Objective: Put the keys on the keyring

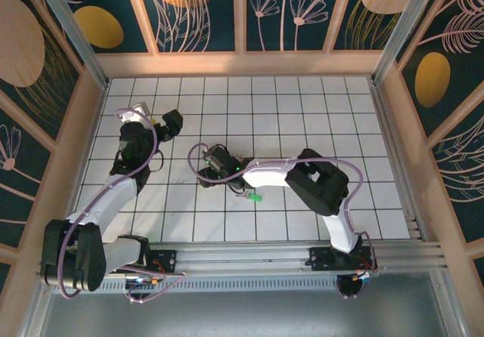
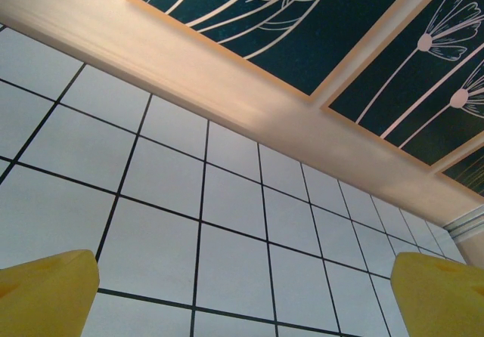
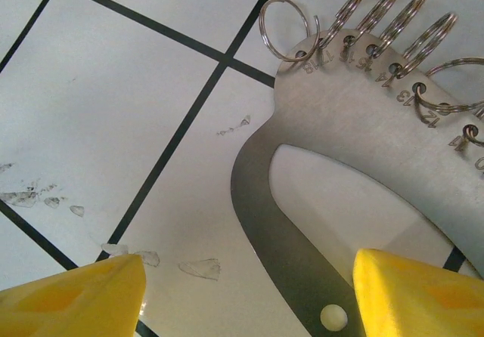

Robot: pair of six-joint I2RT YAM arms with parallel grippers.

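Observation:
The key (image 1: 255,198) has a green head and a short silver blade. It lies on the tiles just in front of my right forearm. The keyring (image 3: 302,118) is a flat grey metal loop with numbered holes and several small split rings (image 3: 287,29) along its far edge. My right gripper (image 3: 246,292) hovers low over it, open, with the loop's narrow band lying between the yellow fingertips (image 3: 83,295) and nothing pinched. In the top view this gripper (image 1: 208,169) covers most of the keyring. My left gripper (image 2: 246,292) is open and holds nothing, raised at the left of the table (image 1: 165,124).
The white tiled table (image 1: 302,118) is boxed in by wooden walls (image 1: 242,63) at the back and sides. Scuff marks and bits of clear tape (image 3: 200,267) lie on the tiles near the keyring. My right elbow (image 1: 318,180) bulks up beside the key.

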